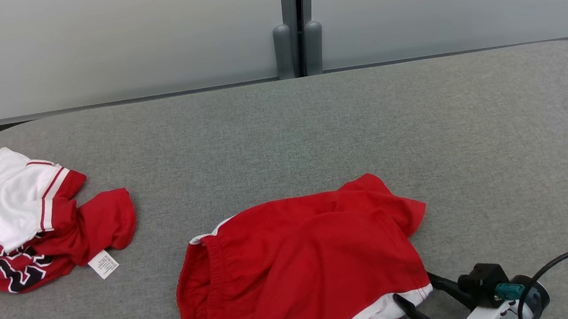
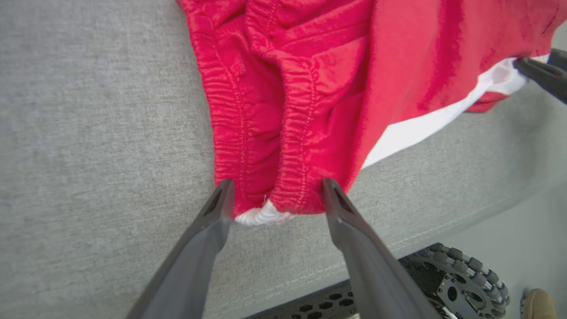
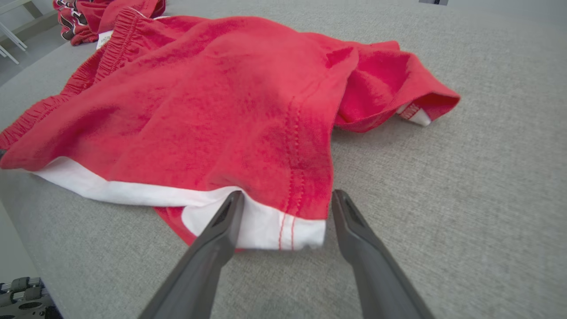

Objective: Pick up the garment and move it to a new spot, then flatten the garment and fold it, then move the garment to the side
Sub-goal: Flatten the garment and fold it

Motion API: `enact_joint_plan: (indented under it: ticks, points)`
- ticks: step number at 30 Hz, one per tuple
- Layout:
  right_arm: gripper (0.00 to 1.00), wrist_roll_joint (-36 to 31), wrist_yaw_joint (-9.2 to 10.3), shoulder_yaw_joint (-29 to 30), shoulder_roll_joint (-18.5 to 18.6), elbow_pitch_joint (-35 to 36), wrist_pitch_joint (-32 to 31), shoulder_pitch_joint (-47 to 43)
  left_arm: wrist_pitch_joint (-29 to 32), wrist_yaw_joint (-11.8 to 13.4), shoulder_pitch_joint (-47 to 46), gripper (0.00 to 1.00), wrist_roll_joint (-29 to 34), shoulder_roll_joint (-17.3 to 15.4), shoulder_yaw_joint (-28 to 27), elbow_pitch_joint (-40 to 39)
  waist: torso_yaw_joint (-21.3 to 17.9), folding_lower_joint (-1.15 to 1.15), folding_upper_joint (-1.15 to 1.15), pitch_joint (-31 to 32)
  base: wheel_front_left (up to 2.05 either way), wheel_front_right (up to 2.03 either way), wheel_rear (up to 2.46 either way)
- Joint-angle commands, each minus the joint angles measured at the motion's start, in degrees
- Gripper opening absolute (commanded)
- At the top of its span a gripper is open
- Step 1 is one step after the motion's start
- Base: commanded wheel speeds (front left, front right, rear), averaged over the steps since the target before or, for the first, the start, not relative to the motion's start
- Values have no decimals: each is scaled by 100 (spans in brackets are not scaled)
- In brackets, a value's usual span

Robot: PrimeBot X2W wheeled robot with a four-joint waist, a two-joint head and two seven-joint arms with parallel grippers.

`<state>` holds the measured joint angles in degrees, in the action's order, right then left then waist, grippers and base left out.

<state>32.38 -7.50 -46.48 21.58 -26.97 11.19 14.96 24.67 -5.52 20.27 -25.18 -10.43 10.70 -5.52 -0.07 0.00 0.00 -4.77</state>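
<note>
Left claw: fingers spread wide, nothing clamped. The two dark fingertips stand on either side of the near end of the gathered elastic waistband of the red fabric shorts. A small white tuft of cloth pokes out between them. I cannot tell whether the tips touch the cloth or only flank it.

Right claw: fingers also spread wide, nothing clamped. The corner of the shorts' white hem band lies between my fingers. My left-hand finger in the wrist view lies over the white band, and the other stands just beside the cloth edge over bare surface. In the head view this claw sits at the lower right corner of the shorts.

The shorts lie loosely spread on the grey fabric-covered counter, near its front edge and a little right of centre. The waistband is to my left and the white-trimmed leg hem to my right. The far leg is rumpled and folded back on itself.

Well apart, at the counter's left end, sits a crumpled red-and-white jersey with black lettering. A white label sticks out at its near side.

Below the counter's front edge, the left wrist view shows a studded black wheel.

Behind the counter stand pale grey wall panels.
</note>
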Motion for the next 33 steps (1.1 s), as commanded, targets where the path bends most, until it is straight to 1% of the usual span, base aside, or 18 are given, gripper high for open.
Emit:
enact_joint_plan:
  ticks: [1, 5, 6, 7, 8, 9, 10, 13, 14, 18, 21, 24, 26, 28, 30, 31, 33]
  points:
    - [100, 53, 1, -12, -1, -31, 58, 71, -13, -38, -120, 100, -30, -40, 14, 61, -3, 0, 0, -36, 0, 0, 0]
    - [100, 143, 1, -111, -43, -32, 78, 115, -2, -57, -169, 100, -127, -64, 49, 300, -16, 0, 0, -78, 0, 0, 0]
    - [100, 186, 1, -164, -50, -8, 81, 122, -15, -68, -185, 95, -138, -66, 56, 350, -19, 0, 0, -80, 0, 0, 0]
    - [91, 229, 1, -216, -46, 38, 102, 153, -15, -77, -196, 57, -191, -53, 61, 412, -22, 0, 0, -82, 0, 0, 0]
    - [33, 297, 1, -259, -36, 84, 124, 183, -19, -99, -208, 42, -264, -30, 77, 463, -23, 0, 0, -81, 0, 0, 0]
    - [9, 392, 1, -333, -16, 136, 120, 194, 5, -110, -210, 4, -350, -10, 112, 526, -25, 0, 0, -75, 0, 0, 0]
    - [0, 480, 1, -409, 23, 181, 103, 201, 13, -121, -214, 0, -431, -8, 135, 583, -31, 0, 0, -63, 0, 0, 0]
    - [0, 787, 1, -550, 200, 359, 66, 216, -11, -144, -204, 0, -652, -17, 138, 664, -67, 0, 0, 0, 0, 0, 0]
    - [0, 787, 1, -550, 200, 359, 66, 216, -11, -144, -204, 0, -652, -17, 138, 664, -67, 0, 0, 0, 0, 0, 0]
    - [0, 1275, 1, -398, 550, 813, 73, 52, -117, -179, -81, 0, -1295, 123, -1, 283, -133, 0, 0, 135, 0, 0, 0]
    - [0, 1671, 1, -116, 946, 1400, -63, -95, -102, -197, -8, 0, -1782, 150, -99, -434, -204, 0, 0, 211, 0, 0, 0]
    - [0, 2169, 1, 283, 1405, 2247, -313, -214, 58, -204, -46, 0, -2195, 105, -148, -1348, -282, 0, 0, 204, 0, 0, 0]
    - [0, 2463, 1, 594, 1804, 2854, -562, -230, 214, -195, -206, 0, -2463, 71, -181, -1932, -335, 0, 0, 156, 0, 0, 0]
    - [0, 2766, 1, 914, 2122, 3425, -823, -160, 425, -181, -446, 0, -2685, 17, -209, -2388, -384, 0, 0, 66, 0, 0, 0]
    - [0, 2975, 1, 1269, 2448, 3841, -1108, 8, 686, -119, -819, 0, -2937, -25, -202, -2715, -414, 0, 0, -92, 0, 0, 0]
    - [0, 3192, 1, 1626, 2672, 4149, -1410, 264, 979, -35, -1416, 0, -3038, -143, -247, -2894, -426, 0, 0, -329, 0, 0, 0]
    - [0, 3331, 1, 1959, 2825, 4306, -1721, 693, 1280, 90, -2186, 0, -3203, -134, -229, -2915, -426, 0, 0, -645, 0, 0, 0]
